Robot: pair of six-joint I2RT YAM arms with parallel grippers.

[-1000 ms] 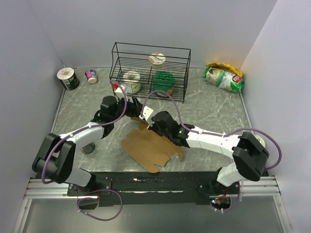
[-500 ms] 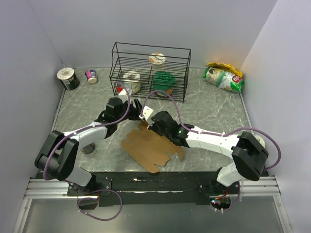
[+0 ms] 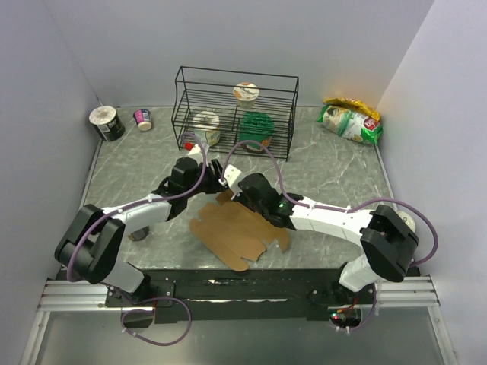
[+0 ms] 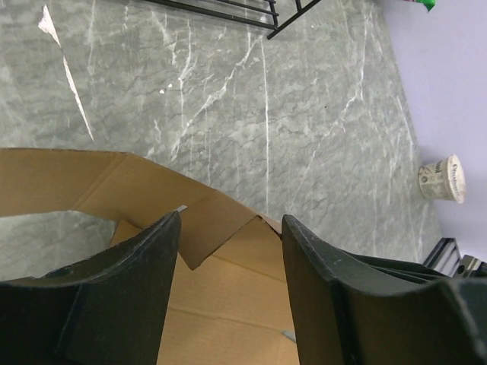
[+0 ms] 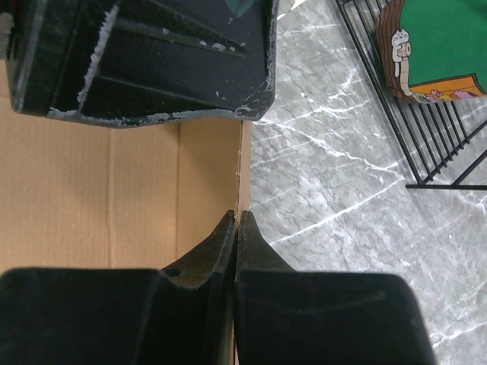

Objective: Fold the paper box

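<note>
On table (image 3: 335,175) | paper box (image 3: 236,232) brown sheet, flap raised | right gripper (image 5: 236,219) pinching edge | left gripper (image 4: 228,222) spread

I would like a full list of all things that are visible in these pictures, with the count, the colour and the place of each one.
paper box: 1, brown, partly raised, near middle of the table.
wire rack: 1, black, back middle.
rack contents: 3; beige cup higher up, white cup and green tub lower.
cans: 2; one dark with a pale top, back left corner, the other at the left, partly under the left arm.
small cup: 1, pink, beside the back can.
snack bags: apparently 2, green and yellow, back right.
printed cup: 1, whitish, near right edge.
table: 1, grey marble.
left end effector: 1, black, open, over the box's far edge.
right end effector: 1, black, shut on an edge of the box.
</note>
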